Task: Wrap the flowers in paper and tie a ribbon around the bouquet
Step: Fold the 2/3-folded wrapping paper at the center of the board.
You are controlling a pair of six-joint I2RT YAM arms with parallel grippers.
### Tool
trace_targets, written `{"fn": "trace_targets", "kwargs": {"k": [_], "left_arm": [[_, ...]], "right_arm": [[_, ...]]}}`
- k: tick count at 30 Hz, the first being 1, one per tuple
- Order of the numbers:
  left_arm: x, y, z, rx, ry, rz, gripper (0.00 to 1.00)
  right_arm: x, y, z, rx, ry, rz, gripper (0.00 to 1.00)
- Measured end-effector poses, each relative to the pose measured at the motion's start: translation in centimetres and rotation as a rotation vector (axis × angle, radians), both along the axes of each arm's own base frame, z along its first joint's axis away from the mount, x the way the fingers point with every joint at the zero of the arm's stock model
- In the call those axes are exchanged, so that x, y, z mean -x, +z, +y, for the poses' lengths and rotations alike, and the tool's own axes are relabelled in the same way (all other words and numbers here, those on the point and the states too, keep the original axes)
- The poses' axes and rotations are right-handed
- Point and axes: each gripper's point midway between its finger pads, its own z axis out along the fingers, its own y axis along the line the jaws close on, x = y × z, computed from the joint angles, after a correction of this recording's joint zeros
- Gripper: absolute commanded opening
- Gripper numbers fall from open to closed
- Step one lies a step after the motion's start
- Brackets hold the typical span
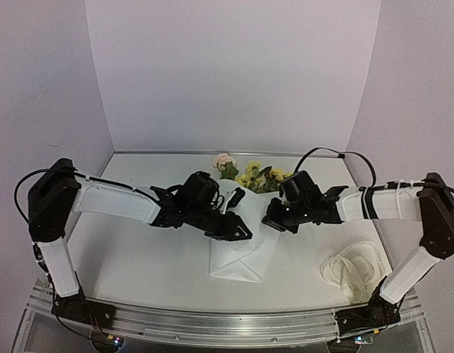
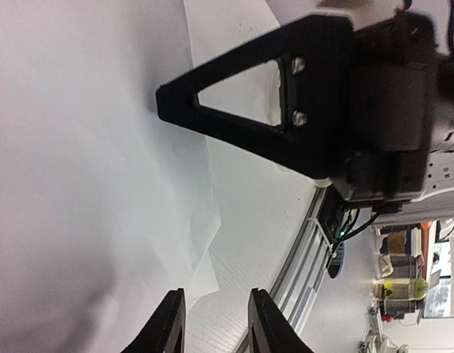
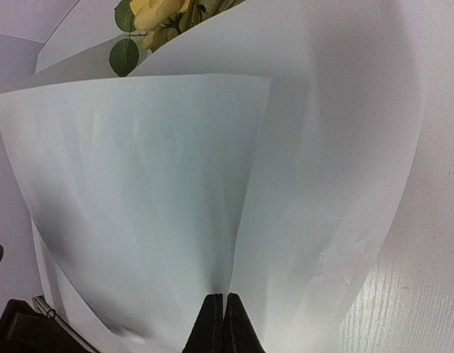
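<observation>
The bouquet lies mid-table as a white paper (image 1: 234, 254) cone, narrow end toward me. Yellow flowers (image 1: 254, 176) and a pink rose (image 1: 224, 160) stick out of its far end. My right gripper (image 1: 269, 220) is at the cone's right edge, shut on a fold of the paper (image 3: 175, 191), with a yellow blossom (image 3: 154, 13) beyond. My left gripper (image 1: 241, 232) hovers over the cone's left side. Its jaws (image 2: 217, 294) stand apart with only a paper corner (image 2: 201, 283) and table behind them. The ribbon (image 1: 355, 268) lies in a loose heap at the front right.
The right gripper's black triangular finger (image 2: 234, 132) hangs close in front of my left wrist camera. An aluminium rail (image 1: 227, 323) runs along the table's near edge. Lilac walls enclose the back and both sides.
</observation>
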Motion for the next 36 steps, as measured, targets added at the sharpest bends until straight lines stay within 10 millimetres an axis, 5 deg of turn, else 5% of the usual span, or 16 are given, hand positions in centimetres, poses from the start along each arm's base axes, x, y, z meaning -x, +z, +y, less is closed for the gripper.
{"fn": "trace_targets", "kwargs": {"k": [6, 15, 18, 23, 31, 36], "left_arm": [[-3.1, 1.4, 3.2, 0.039, 0.14, 0.023, 0.21], [-4.2, -5.0, 5.8, -0.05, 0.262, 0.209, 0.2], [-4.1, -5.7, 6.3, -0.064, 0.281, 0.235, 0.22], [-4.7, -4.2, 6.5, -0.038, 0.297, 0.214, 0.26], [-8.4, 2.2, 6.9, 0.096, 0.345, 0.126, 0.28], [-9.7, 2.9, 6.5, 0.124, 0.353, 0.129, 0.27]], "right_arm": [[-0.6, -1.0, 0.5, 0.078, 0.054, 0.008, 0.0], [-0.5, -1.8, 0.2, 0.147, 0.089, 0.029, 0.0], [-0.6, -1.9, 0.3, 0.153, 0.093, 0.033, 0.0], [-0.9, -1.6, 0.6, 0.155, 0.1, 0.026, 0.0], [-1.5, -0.6, 1.2, 0.138, 0.1, 0.006, 0.0], [-1.5, -0.1, 1.5, 0.133, 0.105, 0.003, 0.0]]}}
